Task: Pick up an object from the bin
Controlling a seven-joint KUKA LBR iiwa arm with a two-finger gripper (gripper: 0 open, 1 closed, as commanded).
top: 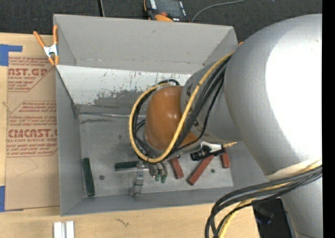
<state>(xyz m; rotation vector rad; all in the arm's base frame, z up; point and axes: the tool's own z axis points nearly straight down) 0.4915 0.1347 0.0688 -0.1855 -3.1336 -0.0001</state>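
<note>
Arm enters from the right, orange wrist cover (163, 116) ringed by yellow and black cables (137, 127). Hand (151, 170) is low over the floor of the grey bin (104, 143), near the front wall, mid-bin. Open or closed: cannot tell, the cover and cables hide it. Nothing seen gripped.

Nearest things:
- small dark green piece (125, 166) just left of the hand
- grey metal piece (138, 183) just in front of it
- reddish-brown stick (176, 168) just right

Further right lie two more reddish-brown sticks (201, 169) and a black-and-white clip-like item (207, 151). A dark green bar (87, 177) lies well apart at front left.
</note>
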